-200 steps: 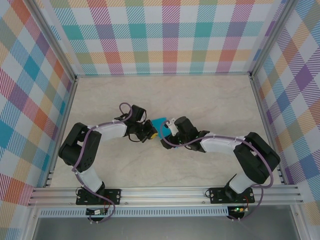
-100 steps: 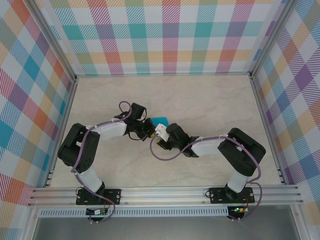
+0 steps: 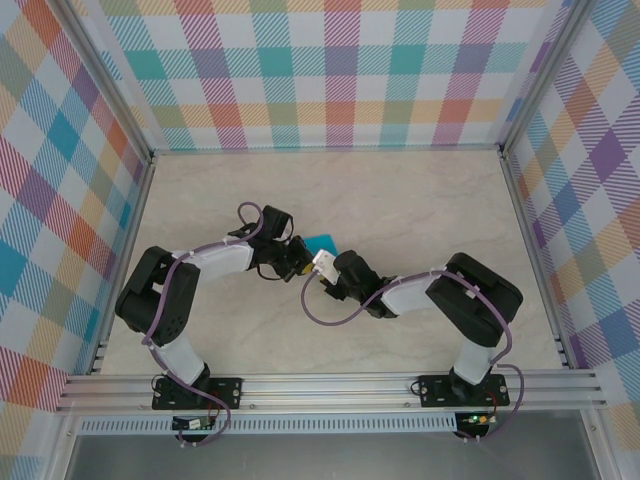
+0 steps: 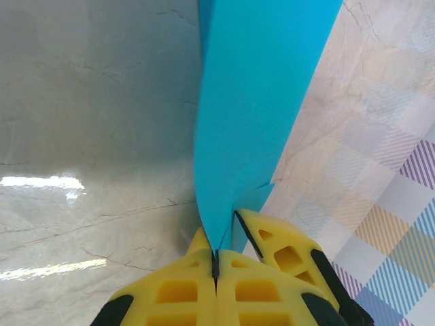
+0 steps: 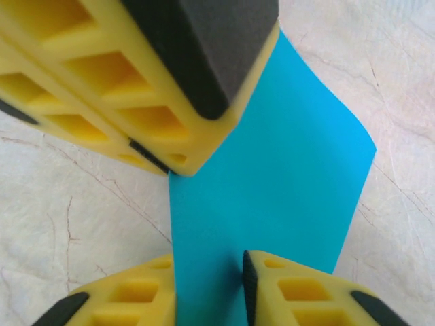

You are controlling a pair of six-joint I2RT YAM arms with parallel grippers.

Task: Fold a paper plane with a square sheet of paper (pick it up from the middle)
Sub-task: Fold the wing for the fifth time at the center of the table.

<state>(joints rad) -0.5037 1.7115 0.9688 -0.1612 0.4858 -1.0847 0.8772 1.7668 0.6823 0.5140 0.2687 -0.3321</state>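
From above, you see the blue paper [image 3: 321,242] poking out past the left gripper [image 3: 298,262], with the right gripper [image 3: 316,268] just beside. In your left wrist view, the left gripper [image 4: 215,261] pinches the blue paper [image 4: 258,102] (folded, smooth, plain) at its tips. In your right wrist view, the right gripper [image 5: 209,292] stands narrow, blue paper [image 5: 285,170] in the gap.

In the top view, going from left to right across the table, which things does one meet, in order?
left arm → left gripper → paper → right arm
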